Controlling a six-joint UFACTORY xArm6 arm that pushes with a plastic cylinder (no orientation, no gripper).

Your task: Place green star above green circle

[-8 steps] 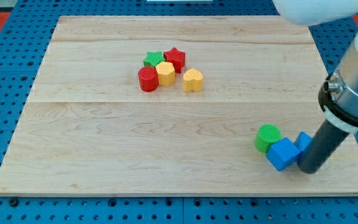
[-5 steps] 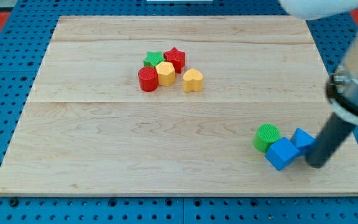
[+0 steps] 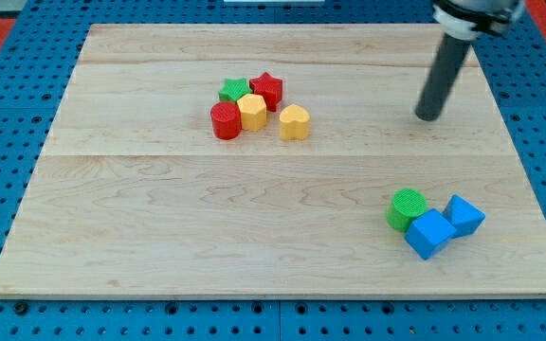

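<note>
The green star [image 3: 233, 90] sits in a cluster near the board's upper middle, touching a red star [image 3: 267, 89], a yellow hexagon-like block [image 3: 252, 112] and a red cylinder [image 3: 226, 121]. The green circle [image 3: 407, 208] lies far off at the lower right, touching a blue cube [image 3: 430, 233]. My tip [image 3: 428, 116] is at the view's right, well to the right of the cluster and well above the green circle, touching no block.
A yellow heart [image 3: 295, 122] lies just right of the cluster. A second blue block [image 3: 464, 215] sits right of the blue cube. The wooden board [image 3: 159, 208] rests on a blue pegboard.
My tip has left the blue blocks at the lower right and moved up toward the view's top. The blocks at the lower right have shifted slightly.
</note>
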